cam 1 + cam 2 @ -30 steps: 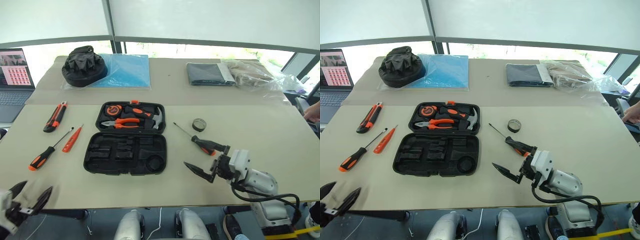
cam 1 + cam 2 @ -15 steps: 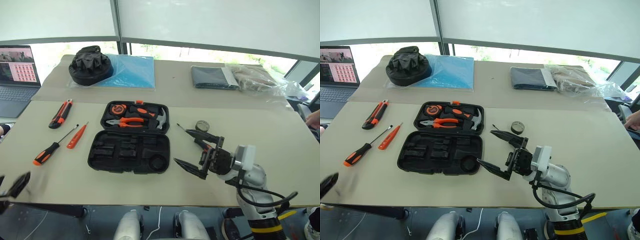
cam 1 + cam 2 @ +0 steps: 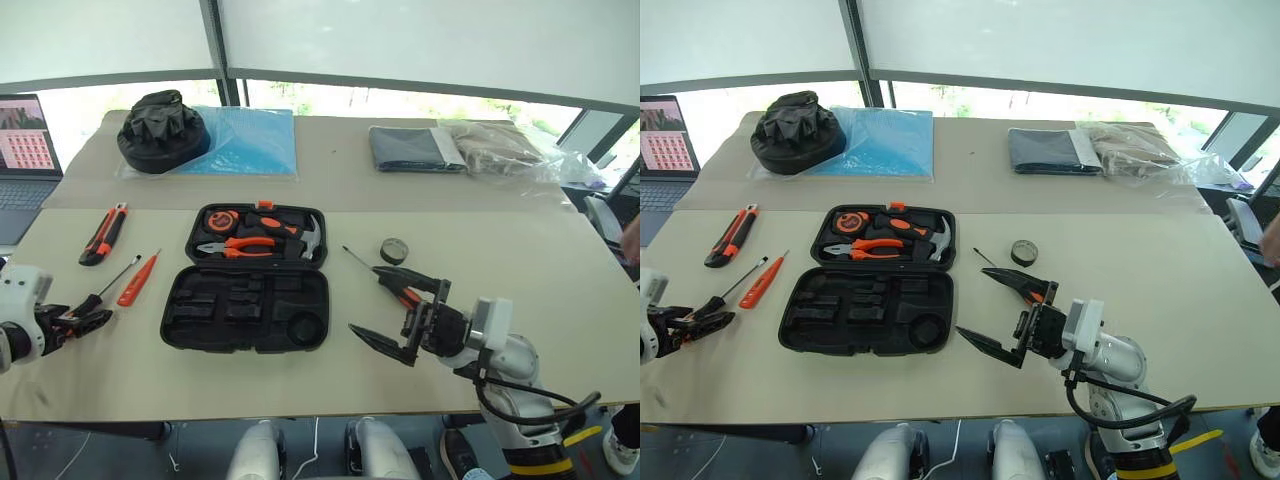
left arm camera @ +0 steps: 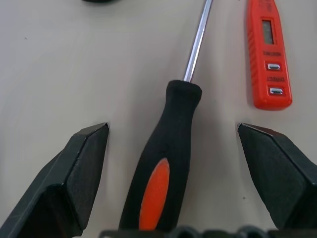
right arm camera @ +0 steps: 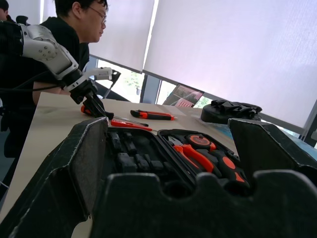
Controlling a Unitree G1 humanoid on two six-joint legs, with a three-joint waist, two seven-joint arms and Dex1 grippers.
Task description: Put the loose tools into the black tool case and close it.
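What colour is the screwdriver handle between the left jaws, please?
Black with an orange inset, clearest in the left wrist view: screwdriver.

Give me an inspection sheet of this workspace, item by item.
Surface: beige table.
Job's things: tool case open; utility knife, tester, one screwdriver to its left; tape roll, second screwdriver to its right.
Clutter: black bag, blue sheet, grey cloth, laptop.
Grippers: left pincer straddles the handle, apart; right pincer open.
Cables: one at right arm.
Surroundings: windows, blinds, a person.
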